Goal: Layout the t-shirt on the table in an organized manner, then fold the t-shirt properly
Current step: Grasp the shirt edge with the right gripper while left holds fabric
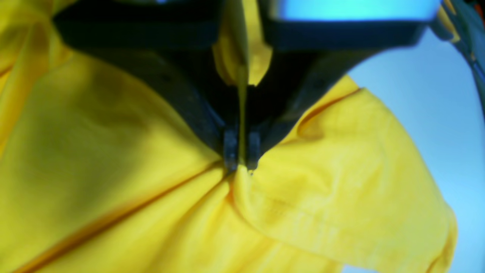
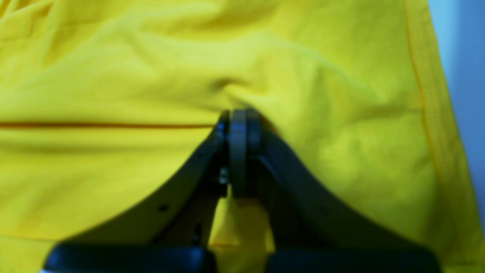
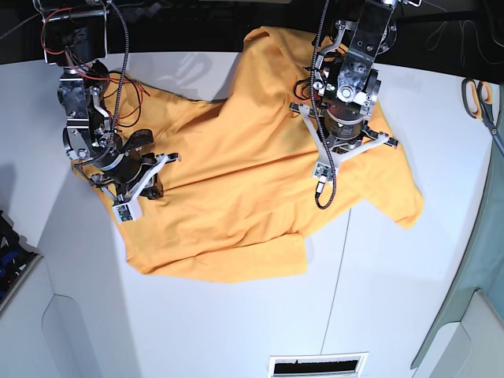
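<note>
The orange-yellow t-shirt (image 3: 236,173) lies rumpled on the white table (image 3: 236,323), one sleeve reaching toward the right (image 3: 398,201). My left gripper (image 1: 241,161) is shut on a raised fold of the t-shirt (image 1: 341,170) beside that sleeve, and creases fan out from its tips. In the base view this gripper (image 3: 344,138) stands over the shirt's right part. My right gripper (image 2: 238,119) is shut on a pucker of the t-shirt (image 2: 113,170) near a hem. It sits at the shirt's left edge in the base view (image 3: 118,169).
Scissors (image 3: 476,94) lie at the table's far right edge. A thin dark seam (image 3: 337,283) runs down the tabletop, and a vent slot (image 3: 317,365) sits at the front edge. Cables hang from both arms.
</note>
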You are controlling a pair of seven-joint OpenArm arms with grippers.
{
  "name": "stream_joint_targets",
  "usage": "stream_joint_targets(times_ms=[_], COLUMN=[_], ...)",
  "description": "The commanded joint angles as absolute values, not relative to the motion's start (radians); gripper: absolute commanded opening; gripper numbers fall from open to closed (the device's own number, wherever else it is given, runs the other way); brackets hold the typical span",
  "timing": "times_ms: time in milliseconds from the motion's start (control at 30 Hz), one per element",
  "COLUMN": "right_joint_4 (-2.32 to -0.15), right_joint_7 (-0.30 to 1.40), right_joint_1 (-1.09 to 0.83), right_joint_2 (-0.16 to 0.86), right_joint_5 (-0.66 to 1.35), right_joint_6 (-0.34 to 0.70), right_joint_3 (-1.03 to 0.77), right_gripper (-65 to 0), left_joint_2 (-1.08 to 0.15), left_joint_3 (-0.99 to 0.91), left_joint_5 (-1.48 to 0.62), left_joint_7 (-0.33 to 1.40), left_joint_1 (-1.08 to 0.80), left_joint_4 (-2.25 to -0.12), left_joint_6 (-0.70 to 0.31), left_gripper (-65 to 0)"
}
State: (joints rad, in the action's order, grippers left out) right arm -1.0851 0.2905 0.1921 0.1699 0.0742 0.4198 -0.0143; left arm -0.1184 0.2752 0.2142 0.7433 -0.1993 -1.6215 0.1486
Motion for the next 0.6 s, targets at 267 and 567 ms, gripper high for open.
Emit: stream_joint_targets(times_ms=[267,567], right_joint_4=[-1.095,-1.095], right_joint_7=[0.28,0.279], right_joint_1=[0.21,0.21], right_joint_2=[0.222,0.221], right_joint_5=[0.071,0.072], right_joint_6=[0.407,0.407], right_joint_3=[-0.018,-0.018], right_gripper=[-65.0,-65.0], left_joint_2=[-0.197,-0.203], left_joint_3=[0.267,0.135], left_joint_5=[0.191,0.131], left_joint_7=[0.729,0.729], left_joint_1=[-0.188,-0.188], left_joint_4=[-1.642,-1.646], left_joint_6=[0.152,0.061], left_gripper=[-65.0,-65.0])
